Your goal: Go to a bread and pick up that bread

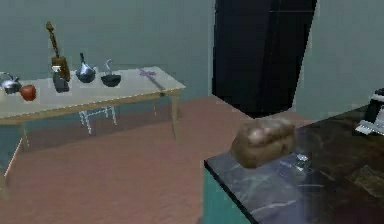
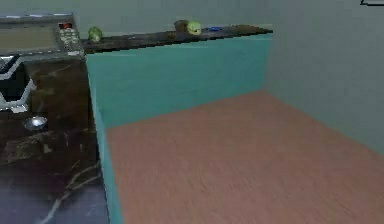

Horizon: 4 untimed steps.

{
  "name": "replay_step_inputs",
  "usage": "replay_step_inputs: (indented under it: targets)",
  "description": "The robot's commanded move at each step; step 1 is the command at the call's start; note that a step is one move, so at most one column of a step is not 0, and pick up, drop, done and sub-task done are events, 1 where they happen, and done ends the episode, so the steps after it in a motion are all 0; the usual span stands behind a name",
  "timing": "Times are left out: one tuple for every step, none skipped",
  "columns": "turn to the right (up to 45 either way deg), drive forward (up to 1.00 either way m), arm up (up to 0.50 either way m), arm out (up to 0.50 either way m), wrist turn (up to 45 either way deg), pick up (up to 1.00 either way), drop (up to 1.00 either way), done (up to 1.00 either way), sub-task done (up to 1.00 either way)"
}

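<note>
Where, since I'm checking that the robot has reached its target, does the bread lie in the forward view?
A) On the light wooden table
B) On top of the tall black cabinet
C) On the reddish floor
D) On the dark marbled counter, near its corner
D: the brown bread rests on the dark marbled counter, close to the corner nearest the floor, in the forward view's lower right.
</note>
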Motion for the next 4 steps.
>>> replay_step_inputs:
  targets:
    - [-45.0,0.00,0.00,0.00,0.0,0.00,0.00,0.00,0.00]
    - [-21.0,0.00,0.00,0.00,0.0,0.00,0.00,0.00,0.00]
    - [0.0,0.00,0.50,0.00,0.0,0.00,0.00,0.00,0.00]
    - [0.0,0.00,0.38,0.00,0.0,0.00,0.00,0.00,0.00]
